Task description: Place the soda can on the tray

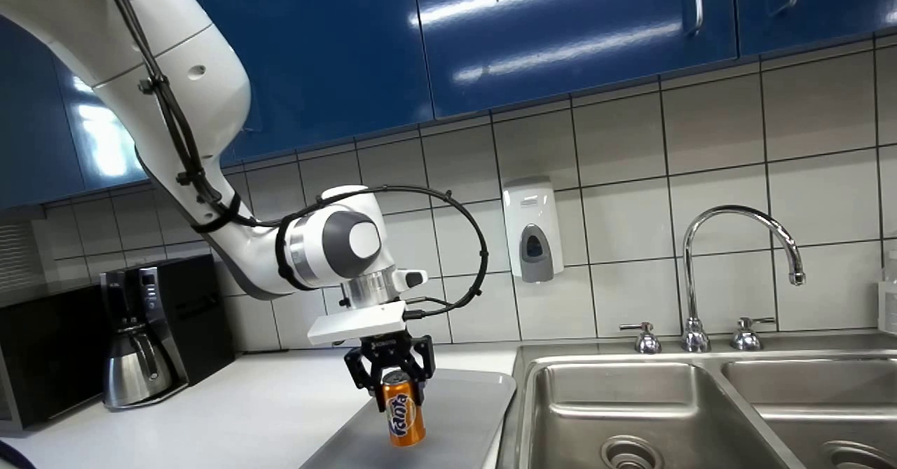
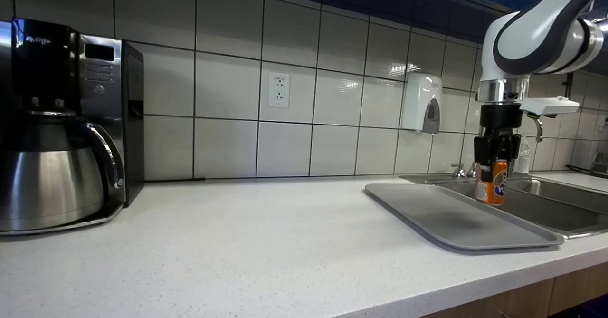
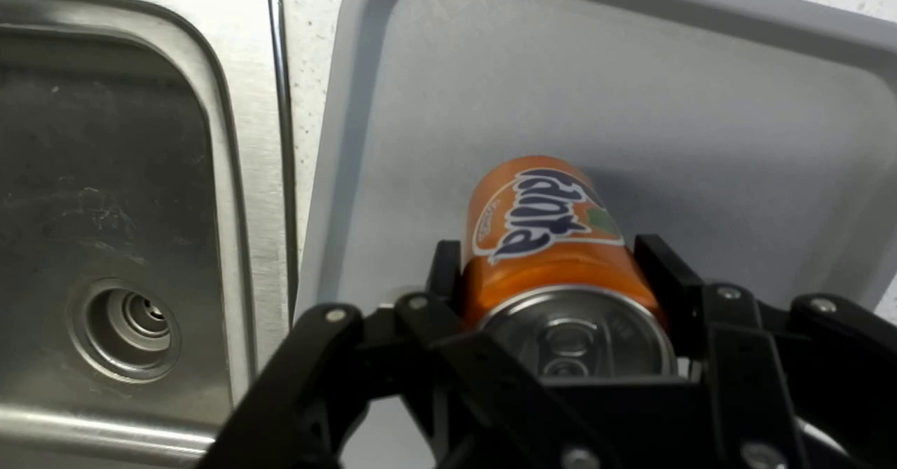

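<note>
My Robotiq gripper (image 1: 400, 400) grips the orange Fanta can (image 1: 404, 416) above the grey tray (image 1: 466, 406), near the front edge of the countertop (image 2: 237, 242). My wrist view hides the can's base; in an exterior view the tray is cut off.

The white arm (image 1: 203, 97) slanted down from the upper left in an exterior view, ending in a bent wrist (image 1: 350, 241). Below it, the black gripper (image 1: 400, 402) hung pointing downward, tilted slightly in that view. In the wrist view, its two fingers (image 3: 667, 283) stood apart, one pressed to each side of what they held, the jointed linkages (image 3: 748, 385) spread behind them.
</note>
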Robot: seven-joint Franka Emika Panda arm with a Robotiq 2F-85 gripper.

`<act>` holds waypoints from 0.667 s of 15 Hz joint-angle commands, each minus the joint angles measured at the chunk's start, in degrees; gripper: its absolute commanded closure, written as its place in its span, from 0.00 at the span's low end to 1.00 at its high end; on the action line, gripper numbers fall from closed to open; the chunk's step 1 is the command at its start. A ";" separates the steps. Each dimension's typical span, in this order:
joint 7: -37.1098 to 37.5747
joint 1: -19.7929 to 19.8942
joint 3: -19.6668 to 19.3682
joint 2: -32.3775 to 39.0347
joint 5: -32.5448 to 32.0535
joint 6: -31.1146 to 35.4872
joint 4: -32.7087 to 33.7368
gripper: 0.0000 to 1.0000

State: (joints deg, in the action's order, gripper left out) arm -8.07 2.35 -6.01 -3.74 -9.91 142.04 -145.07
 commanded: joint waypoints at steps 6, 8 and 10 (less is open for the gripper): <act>-4.66 1.25 -0.25 4.38 3.02 4.99 -0.10 0.61; -4.50 1.34 -0.23 5.25 2.78 5.38 -0.07 0.61; -4.59 1.40 -0.17 5.69 2.87 5.56 -0.09 0.61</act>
State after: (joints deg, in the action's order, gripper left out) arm -10.54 2.48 -6.66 1.75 -7.76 146.44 -145.26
